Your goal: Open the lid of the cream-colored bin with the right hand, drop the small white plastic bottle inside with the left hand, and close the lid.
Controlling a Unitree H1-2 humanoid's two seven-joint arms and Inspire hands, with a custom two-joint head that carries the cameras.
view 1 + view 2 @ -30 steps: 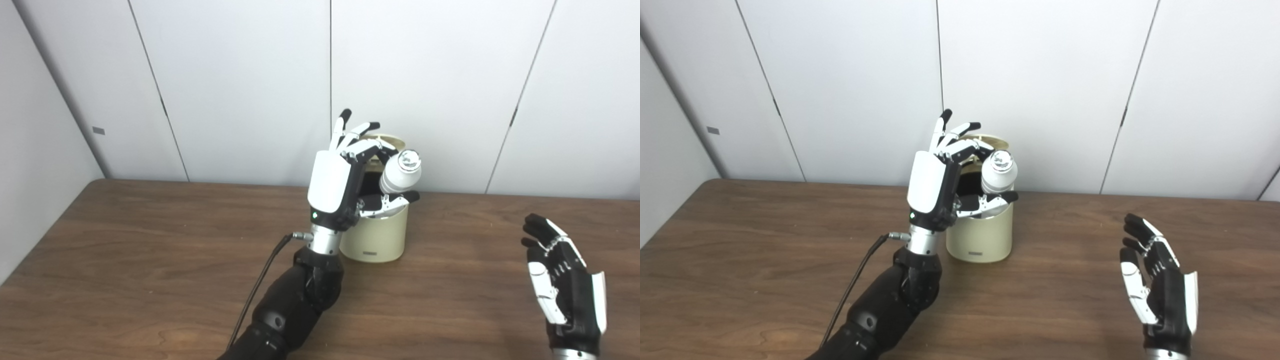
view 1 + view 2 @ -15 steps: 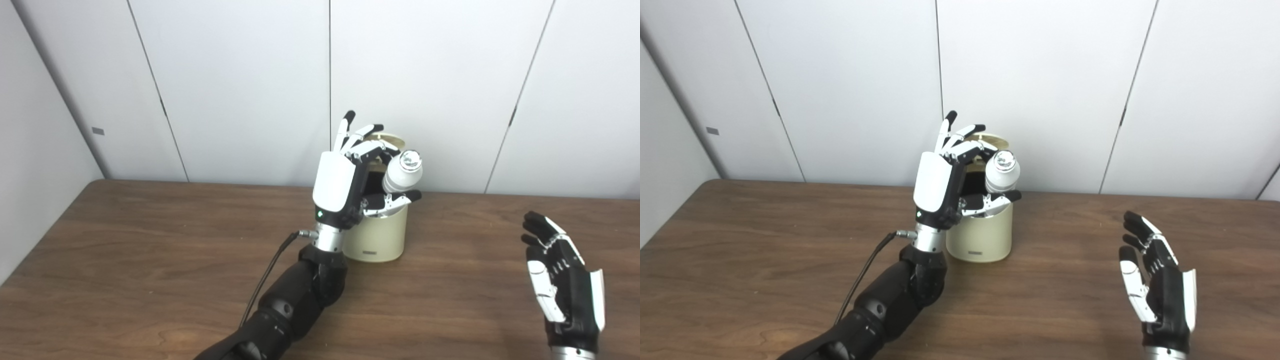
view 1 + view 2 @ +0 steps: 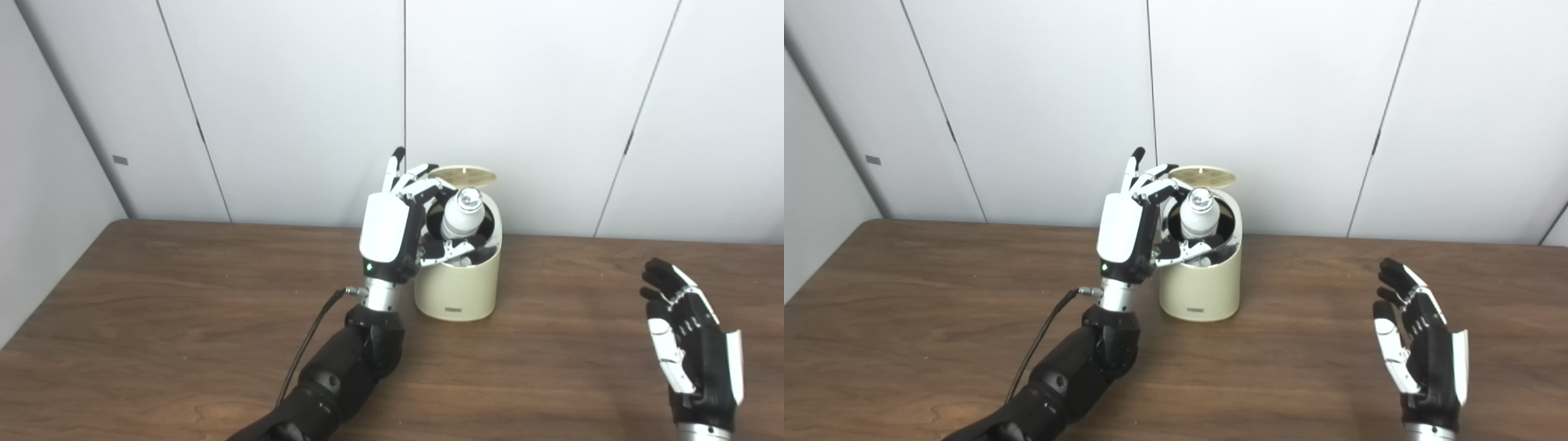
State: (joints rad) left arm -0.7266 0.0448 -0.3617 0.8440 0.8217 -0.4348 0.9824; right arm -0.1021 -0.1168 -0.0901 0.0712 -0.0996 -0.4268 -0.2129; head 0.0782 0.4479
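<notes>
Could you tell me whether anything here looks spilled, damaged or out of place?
Nothing stands out. The bin stands upright with its lid open, the white bottle is held over the opening by the left hand, and the right hand waits open.

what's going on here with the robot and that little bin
The left hand holds a small white bottle in its fingers, cap up, right over the open mouth of the cream-colored bin. The lid stands tipped up at the back. The right hand waits open above the table, off to the side, touching nothing.
</notes>
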